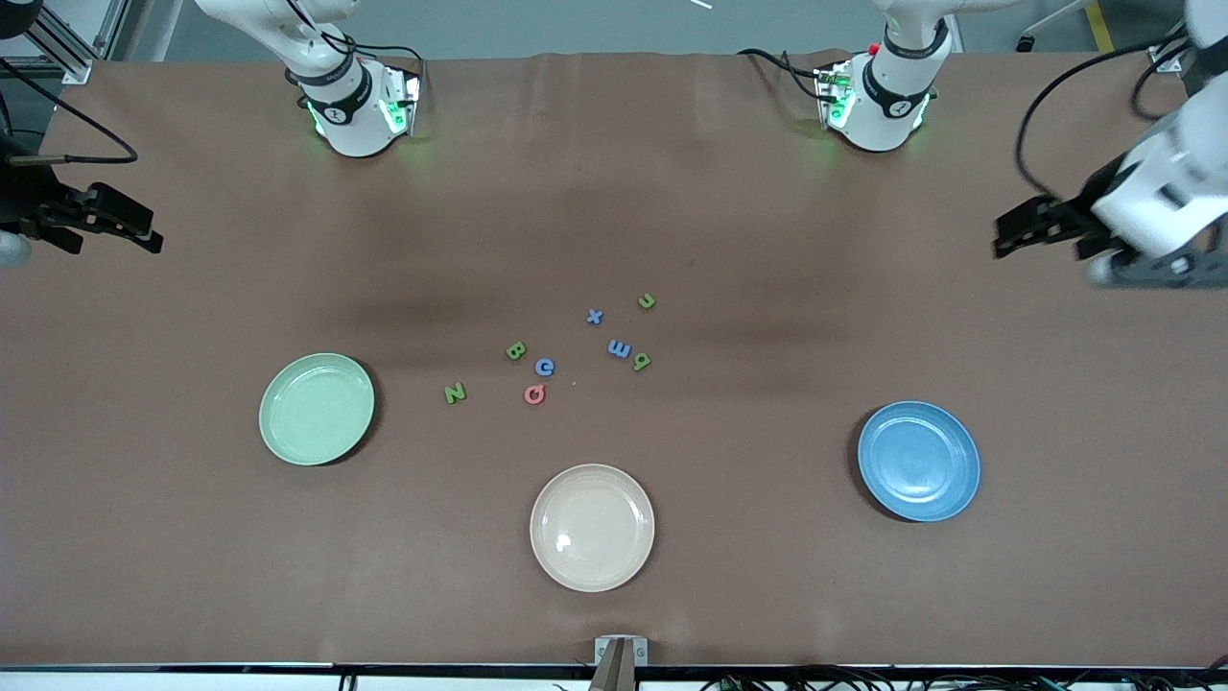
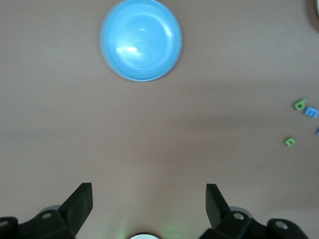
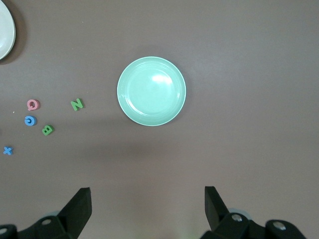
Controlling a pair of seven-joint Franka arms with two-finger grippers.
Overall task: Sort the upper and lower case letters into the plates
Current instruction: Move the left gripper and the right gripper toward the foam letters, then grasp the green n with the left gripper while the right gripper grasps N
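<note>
1. Brown mat covers the whole table (image 1: 192, 576); robot bases stand along its edge farthest from the front cam.
2. Letters sit in a loose cluster mid-table, none plated yet. Upper case: green N (image 1: 455, 393), green B (image 1: 516, 351), blue G (image 1: 545, 366), red Q (image 1: 534, 394). Lower case: blue x (image 1: 595, 316), green n (image 1: 648, 301), blue m (image 1: 620, 349), green p-like letter (image 1: 641, 362), which is just beside the m.
3. Mint plate (image 1: 317, 409) lies toward the right arm's end, blue plate (image 1: 918, 462) toward the left arm's end; both empty. Cream plate (image 1: 592, 527) sits nearer the front cam than the letters; not part of the sort.
4. Right gripper (image 1: 115, 224) hangs up at its end of the table, fingers spread, nothing held; its wrist view looks down on the mint plate w/ N, B, G, Q beside it.
5. Left gripper (image 1: 1041, 233) hangs over its own end, jaws wide apart, empty, the blue plate below in its wrist view.
6. Judgement: no pick has begun. Capitals lie closer to the mint plate, so the right arm probably takes those and the left arm the smalls.
7. To do it well: start w/ N, which stands apart. Come straight down, straddle one letter only, and pinch low since the pieces are flat. G and Q sit close together, so a sloppy approach could nudge the neighbour.
</note>
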